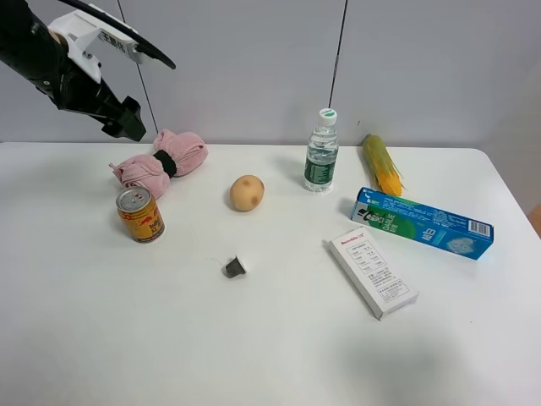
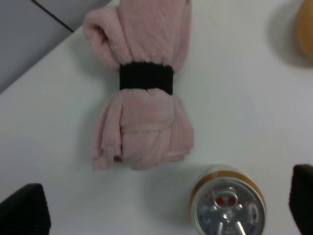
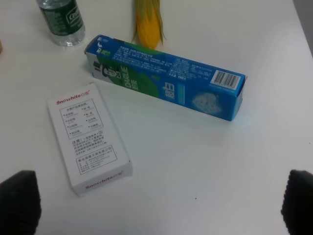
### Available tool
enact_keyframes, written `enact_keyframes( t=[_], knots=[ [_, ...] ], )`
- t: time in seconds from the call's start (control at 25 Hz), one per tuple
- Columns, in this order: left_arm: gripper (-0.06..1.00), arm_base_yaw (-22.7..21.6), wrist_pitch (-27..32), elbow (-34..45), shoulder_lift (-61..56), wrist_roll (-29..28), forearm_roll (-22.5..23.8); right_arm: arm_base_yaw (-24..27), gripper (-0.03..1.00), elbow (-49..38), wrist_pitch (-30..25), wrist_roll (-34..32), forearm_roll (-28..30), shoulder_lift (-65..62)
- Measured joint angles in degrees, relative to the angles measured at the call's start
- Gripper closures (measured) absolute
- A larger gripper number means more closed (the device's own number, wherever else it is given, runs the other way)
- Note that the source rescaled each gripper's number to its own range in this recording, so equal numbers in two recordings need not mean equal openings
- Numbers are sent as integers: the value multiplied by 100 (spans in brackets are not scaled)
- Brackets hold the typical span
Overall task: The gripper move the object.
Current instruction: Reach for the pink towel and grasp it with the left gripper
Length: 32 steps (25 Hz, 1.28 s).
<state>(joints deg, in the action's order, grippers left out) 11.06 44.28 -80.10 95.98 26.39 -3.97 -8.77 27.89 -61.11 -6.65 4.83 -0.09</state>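
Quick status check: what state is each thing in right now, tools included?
Towel: rolled, banded, lying free.
Left tool: open, empty, over the towel.
Right tool: open, empty.
Can: upright, tab unpulled.
Bottle: upright, capped.
Blue box: flat, closed.
White box: flat, closed.

Left claw (image 1: 128, 118) held high, jaws wide apart; right claw (image 3: 157, 200) likewise wide apart.
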Motion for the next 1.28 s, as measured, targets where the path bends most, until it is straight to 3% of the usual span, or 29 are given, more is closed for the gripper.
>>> enact_keyframes(
  t=[0.36,1.0,1.28],
  knots=[
    [-6,-433,-769,-16,583,173,-351,0,-3,0,0,0,0,0],
    [-6,-537,-870,-1040,2448,606,-411,0,-3,0,0,0,0,0],
    [-6,-491,-1000,-1398,2874,690,-721,0,-3,0,0,0,0,0]
  ],
)
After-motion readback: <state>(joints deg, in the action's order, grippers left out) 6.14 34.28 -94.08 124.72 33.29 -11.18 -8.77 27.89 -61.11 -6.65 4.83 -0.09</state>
